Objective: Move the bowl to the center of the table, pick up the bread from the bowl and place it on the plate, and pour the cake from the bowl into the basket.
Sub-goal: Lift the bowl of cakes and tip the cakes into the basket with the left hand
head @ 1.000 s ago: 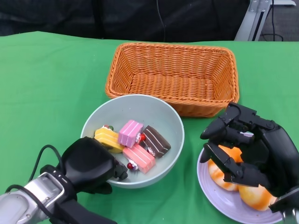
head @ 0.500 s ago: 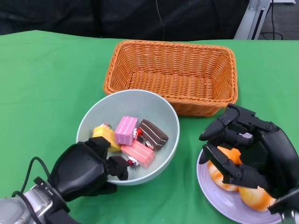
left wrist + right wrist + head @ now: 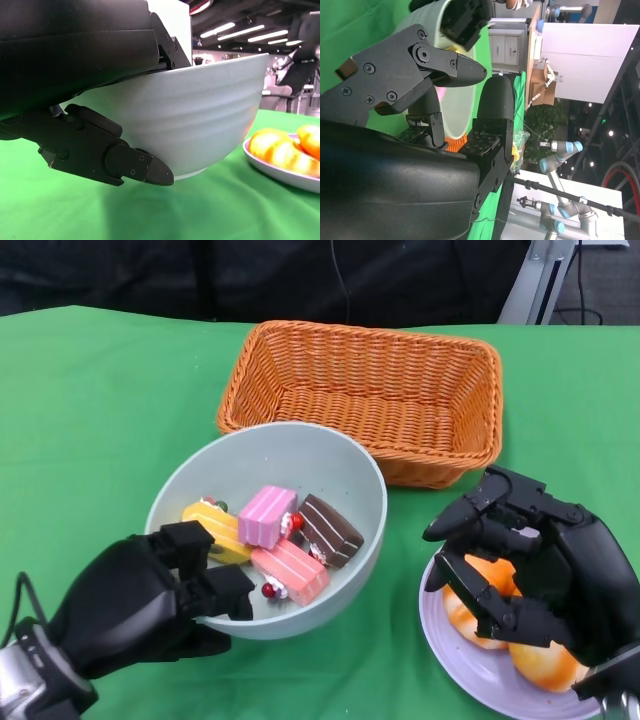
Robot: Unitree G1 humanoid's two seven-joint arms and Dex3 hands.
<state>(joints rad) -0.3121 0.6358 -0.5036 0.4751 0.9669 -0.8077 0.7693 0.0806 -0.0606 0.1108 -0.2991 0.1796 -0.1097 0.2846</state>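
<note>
The bowl (image 3: 290,465), pale grey-green, is lifted off the green tabletop (image 3: 100,410) and tipped, its far rim just in front of the basket's near wall. The left wrist view shows its base clear of the cloth, with a shadow under it. The left hand (image 3: 140,605) grips the bowl at its near left rim, fingers (image 3: 215,590) hooked over the edge and the rest of the hand against the outer wall.

Inside the bowl lie four small cakes: a yellow cake (image 3: 213,531) at the left, a pink cake (image 3: 265,515) in the middle, a brown chocolate cake (image 3: 328,530) to its right, and a pink layered cake (image 3: 292,572) nearest the robot, all close together and touching.

The woven orange basket (image 3: 300,350) stands beyond the bowl, nothing visible in it.

On the right, a lilac plate (image 3: 450,645) rests on the tabletop beside the bowl, carrying three orange-glazed pieces of bread (image 3: 545,665). The right hand (image 3: 525,565) hovers over the plate, its fingers spread and curved, holding nothing; it hides part of the bread. The right wrist view shows those fingers apart with the bowl beyond them.
</note>
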